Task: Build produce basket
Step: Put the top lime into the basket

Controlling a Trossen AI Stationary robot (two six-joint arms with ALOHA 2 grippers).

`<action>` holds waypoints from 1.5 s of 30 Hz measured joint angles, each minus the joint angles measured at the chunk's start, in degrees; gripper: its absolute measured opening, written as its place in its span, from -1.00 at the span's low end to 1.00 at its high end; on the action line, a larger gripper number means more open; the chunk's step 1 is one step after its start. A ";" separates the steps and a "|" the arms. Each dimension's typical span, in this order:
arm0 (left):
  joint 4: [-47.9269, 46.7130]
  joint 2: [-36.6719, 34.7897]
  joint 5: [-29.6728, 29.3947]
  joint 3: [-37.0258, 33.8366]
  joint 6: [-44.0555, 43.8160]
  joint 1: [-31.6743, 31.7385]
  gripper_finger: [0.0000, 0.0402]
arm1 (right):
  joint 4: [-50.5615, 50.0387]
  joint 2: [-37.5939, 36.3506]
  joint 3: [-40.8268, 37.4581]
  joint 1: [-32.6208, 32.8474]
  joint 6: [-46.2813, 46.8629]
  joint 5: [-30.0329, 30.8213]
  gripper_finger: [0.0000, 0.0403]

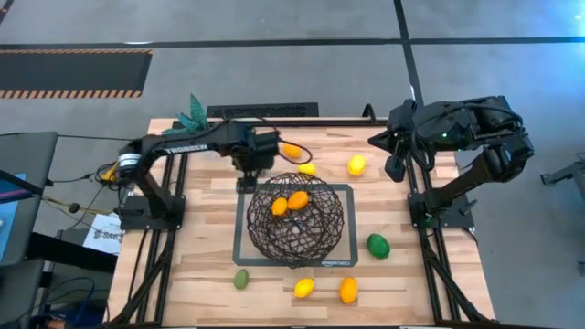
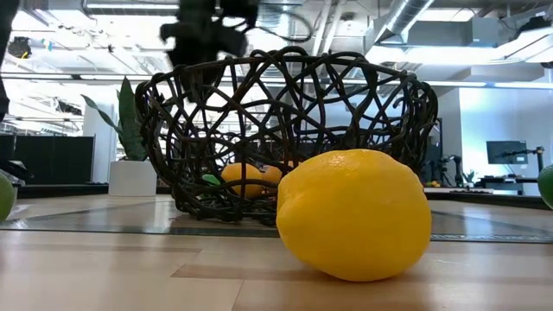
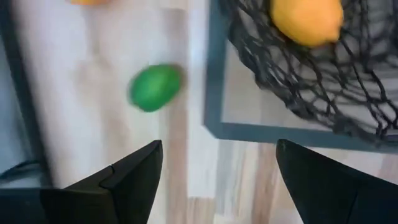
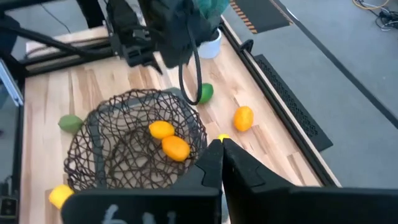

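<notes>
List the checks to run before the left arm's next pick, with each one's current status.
1. Left gripper jaws open and empty: ok.
2. A loose fruit within sight of it: ok, a green fruit lies on the wood beside the mat.
3. That fruit centred between the jaws: not ok, it sits off to one side.
4. Basket upright on the mat: ok, with two orange fruits inside.
5. Right gripper out of the way: ok, shut and held back at the table's right side.
6. Clearance between the left arm and the basket rim: cannot tell.
</notes>
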 joint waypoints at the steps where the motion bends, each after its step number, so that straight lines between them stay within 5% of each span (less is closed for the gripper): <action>1: 2.45 -1.49 0.70 -3.31 2.17 0.64 0.48 | 0.36 -0.02 0.00 0.00 0.51 -0.01 -0.87; 13: 23.52 -4.68 -3.93 -22.26 32.94 4.85 0.48 | 5.50 0.15 -0.02 -0.44 8.89 0.20 -0.87; 21: 30.70 -4.76 -1.15 -22.64 35.48 10.20 0.48 | 8.55 0.15 -0.02 -0.44 10.56 0.22 -0.87; 34: 40.49 -4.70 -2.55 -27.43 38.61 9.90 0.48 | 10.43 0.17 -0.02 -0.20 9.01 0.31 -0.87; 45: 39.61 -0.99 -2.15 -27.51 39.38 10.68 0.48 | 10.39 0.17 -0.04 -0.07 8.42 0.15 -0.87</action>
